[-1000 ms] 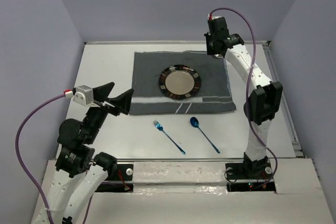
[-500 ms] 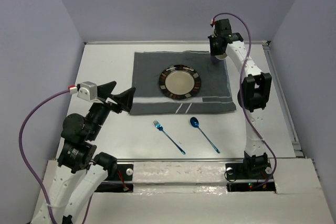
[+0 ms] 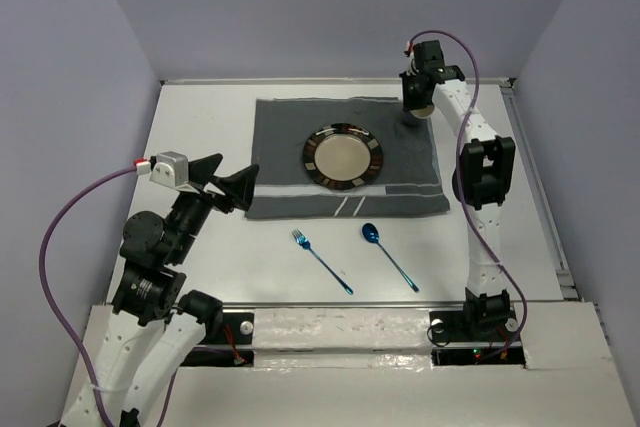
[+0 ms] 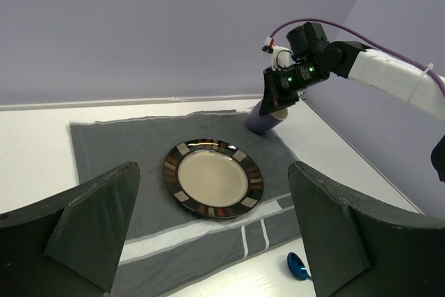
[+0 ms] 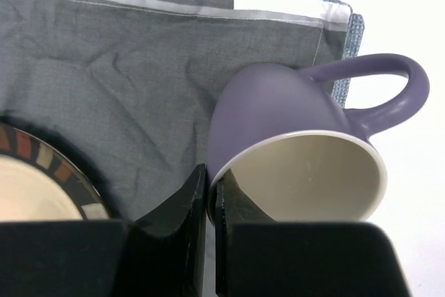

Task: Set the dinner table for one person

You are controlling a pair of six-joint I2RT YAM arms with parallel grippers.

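Note:
The white dinner table (image 3: 200, 122) carries a grey striped placemat (image 3: 280, 147) with a dark-rimmed plate (image 3: 343, 157) in its middle. A blue fork (image 3: 320, 260) and a blue spoon (image 3: 388, 255) lie on the table in front of the placemat. My right gripper (image 5: 211, 182) is shut on the rim of a purple mug (image 5: 278, 109), one finger inside and one outside, at the placemat's far right corner (image 3: 418, 112). I cannot tell if the mug touches the cloth. My left gripper (image 3: 228, 182) is open and empty, raised left of the placemat.
The table is walled in by purple panels on three sides. A metal rail (image 3: 535, 177) runs along its right edge. The plate (image 4: 213, 177), mug (image 4: 266, 120) and spoon bowl (image 4: 299, 266) also show in the left wrist view.
My right gripper has carried the mug down to the placemat's far right corner. My left arm has barely moved.

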